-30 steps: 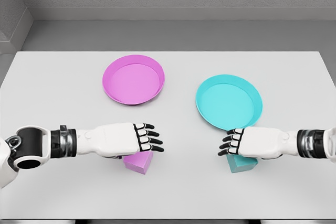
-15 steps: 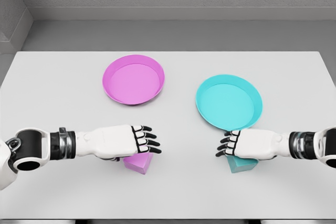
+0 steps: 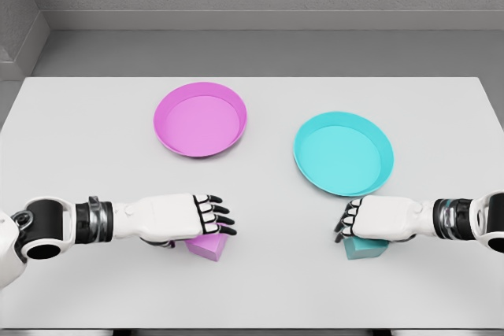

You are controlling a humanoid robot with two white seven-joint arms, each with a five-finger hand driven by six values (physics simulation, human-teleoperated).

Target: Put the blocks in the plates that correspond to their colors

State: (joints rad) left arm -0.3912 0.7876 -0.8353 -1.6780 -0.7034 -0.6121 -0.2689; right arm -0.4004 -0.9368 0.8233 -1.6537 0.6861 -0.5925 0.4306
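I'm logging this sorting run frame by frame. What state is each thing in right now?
Pink plate: empty, on the table.
Cyan plate: empty, on the table.
Pink block: on the table, under the left robot hand.
Cyan block: on the table, under the right robot hand.
Whether either robot hand grips its block cannot be told.

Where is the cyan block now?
In the head view the cyan block lies on the table's near right, under the right hand, just in front of the cyan plate.
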